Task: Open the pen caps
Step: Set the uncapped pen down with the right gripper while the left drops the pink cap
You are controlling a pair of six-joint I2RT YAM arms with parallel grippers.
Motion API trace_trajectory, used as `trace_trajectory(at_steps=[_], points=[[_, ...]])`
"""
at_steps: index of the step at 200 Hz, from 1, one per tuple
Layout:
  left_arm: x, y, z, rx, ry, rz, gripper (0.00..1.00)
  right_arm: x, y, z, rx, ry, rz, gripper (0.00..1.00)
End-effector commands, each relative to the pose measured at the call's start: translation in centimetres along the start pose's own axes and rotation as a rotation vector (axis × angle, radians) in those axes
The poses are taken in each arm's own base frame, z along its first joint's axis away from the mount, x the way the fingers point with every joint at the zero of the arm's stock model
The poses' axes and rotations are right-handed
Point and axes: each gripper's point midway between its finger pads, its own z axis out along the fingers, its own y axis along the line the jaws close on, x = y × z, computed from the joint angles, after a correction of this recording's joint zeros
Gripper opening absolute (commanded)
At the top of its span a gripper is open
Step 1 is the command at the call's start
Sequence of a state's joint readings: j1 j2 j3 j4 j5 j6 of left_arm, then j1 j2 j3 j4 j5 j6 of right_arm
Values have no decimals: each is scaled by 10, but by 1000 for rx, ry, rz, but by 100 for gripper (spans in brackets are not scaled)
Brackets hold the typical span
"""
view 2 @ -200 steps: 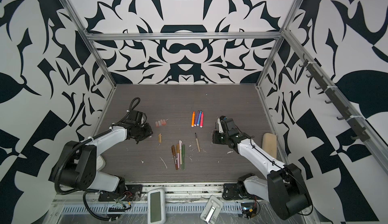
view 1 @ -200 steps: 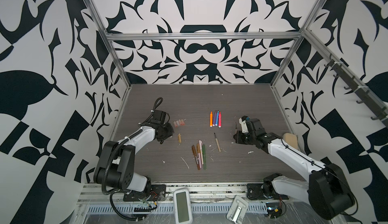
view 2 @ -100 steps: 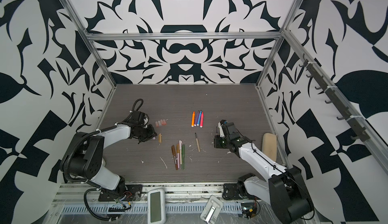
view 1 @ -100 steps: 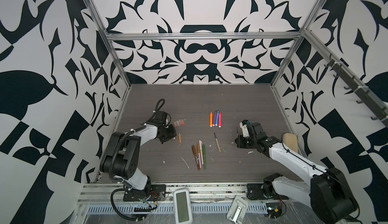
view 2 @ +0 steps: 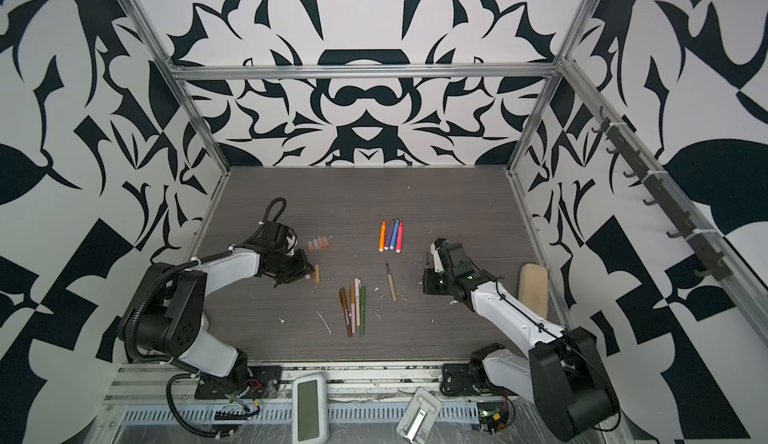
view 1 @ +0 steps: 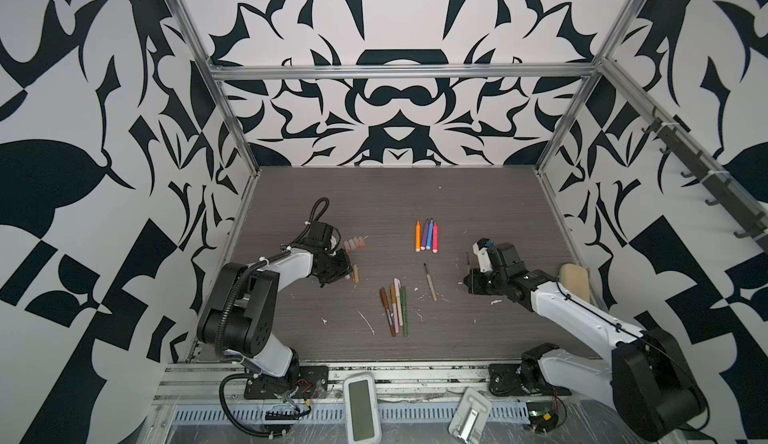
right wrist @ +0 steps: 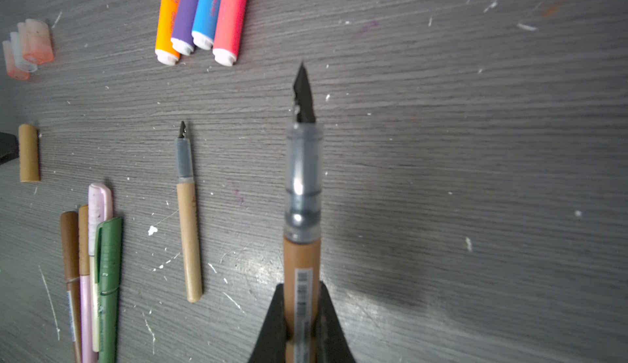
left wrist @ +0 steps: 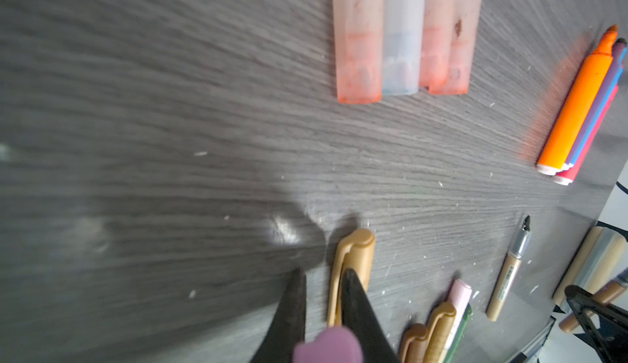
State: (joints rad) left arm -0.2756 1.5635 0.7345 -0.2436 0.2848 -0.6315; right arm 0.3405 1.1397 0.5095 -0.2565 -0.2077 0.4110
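The left hand (left wrist: 323, 273) pinches a lilac cap (left wrist: 328, 346), while the right hand (right wrist: 301, 286) grips an uncapped brown pen (right wrist: 301, 256).

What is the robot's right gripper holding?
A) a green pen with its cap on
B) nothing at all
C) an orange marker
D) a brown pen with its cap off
D: in the right wrist view the right gripper is shut on the brown pen, whose dark tip is bare, with no cap on it.
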Motion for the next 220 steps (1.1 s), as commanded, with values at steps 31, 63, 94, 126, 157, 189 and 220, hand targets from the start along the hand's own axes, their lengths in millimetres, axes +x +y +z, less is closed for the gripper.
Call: trace_trajectory(at_steps=[31,63,94,126,157,189,220], points=[[11,-1,-15,11,-15,-17,35,-2,8,4,-40,16,-11,0],[8,-9,-28,34,-49,-19,43,2,18,13,-98,71,-9,0],[5,-18,-41,52,-67,-10,42,4,39,20,-214,108,-14,0],[-2,-40,-78,122,-160,22,42,10,59,33,-282,183,-35,0],[-4,-51,-103,166,-226,38,44,10,63,40,-283,197,-34,2],[1,-50,-100,178,-213,27,43,7,62,39,-268,181,-42,30],[2,-56,-107,189,-204,38,43,7,62,31,-266,159,-53,40]])
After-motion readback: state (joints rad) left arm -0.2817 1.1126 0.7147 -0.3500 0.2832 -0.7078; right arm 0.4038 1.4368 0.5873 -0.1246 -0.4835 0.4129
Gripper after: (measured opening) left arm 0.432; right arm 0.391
